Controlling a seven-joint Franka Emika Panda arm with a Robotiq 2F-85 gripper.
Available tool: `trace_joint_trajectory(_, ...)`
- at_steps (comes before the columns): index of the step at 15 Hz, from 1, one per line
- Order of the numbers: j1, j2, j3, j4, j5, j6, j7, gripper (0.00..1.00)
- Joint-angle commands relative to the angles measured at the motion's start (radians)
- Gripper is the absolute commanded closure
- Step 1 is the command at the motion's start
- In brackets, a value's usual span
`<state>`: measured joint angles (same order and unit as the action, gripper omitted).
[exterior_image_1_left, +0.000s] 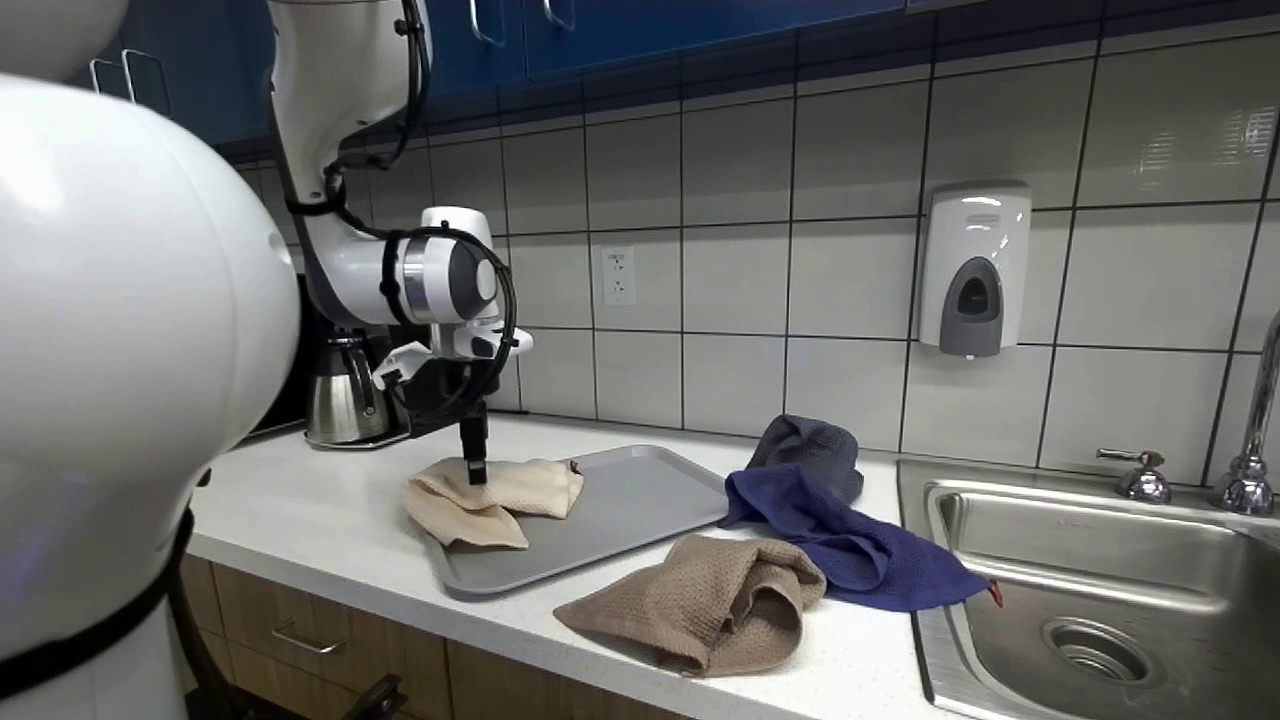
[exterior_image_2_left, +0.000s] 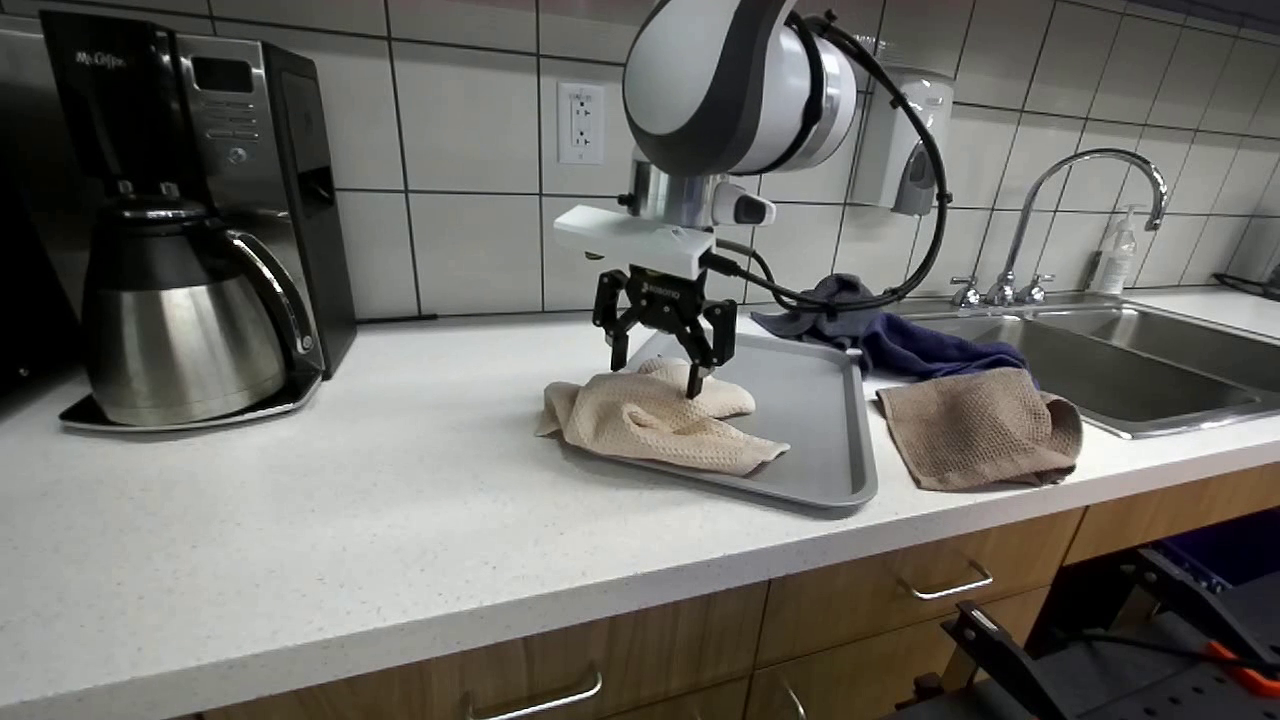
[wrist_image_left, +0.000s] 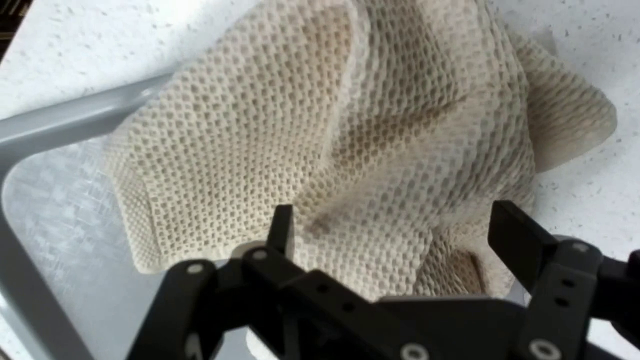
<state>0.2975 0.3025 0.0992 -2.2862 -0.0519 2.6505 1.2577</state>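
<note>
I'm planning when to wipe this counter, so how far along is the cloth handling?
Looks done: the beige cloth lies partly on the grey tray, overhanging its rim. In hand: the tool stands over that cloth with its jaws open, gripping nothing. Remaining, probably: closing on or straightening the cloth, which lies crumpled; the brown towel and blue towel lie bunched away from the jaws.

Pale cream cloth (wrist_image_left: 345, 170) with honeycomb weave; plain grey tray (exterior_image_1_left: 640, 490); black gripper (exterior_image_2_left: 656, 378). Brown cloth (exterior_image_1_left: 710, 600) with similar dimpled weave; deep blue cloth (exterior_image_1_left: 850, 545) with red tip (exterior_image_1_left: 996, 593); slate-grey cloth (exterior_image_1_left: 815, 450). White countertop (exterior_image_2_left: 350, 510) with dark flecks; pale wall tiles (exterior_image_1_left: 735, 280) in a dark-lined grid.
</note>
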Motion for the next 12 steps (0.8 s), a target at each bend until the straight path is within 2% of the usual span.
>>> trace_joint_trajectory(1,-0.005,0.0,0.016,-0.018,0.047,0.024,-0.031,0.0)
trace_joint_trajectory(12,-0.004,0.043,0.027,-0.021,0.103,0.034,-0.055,0.0)
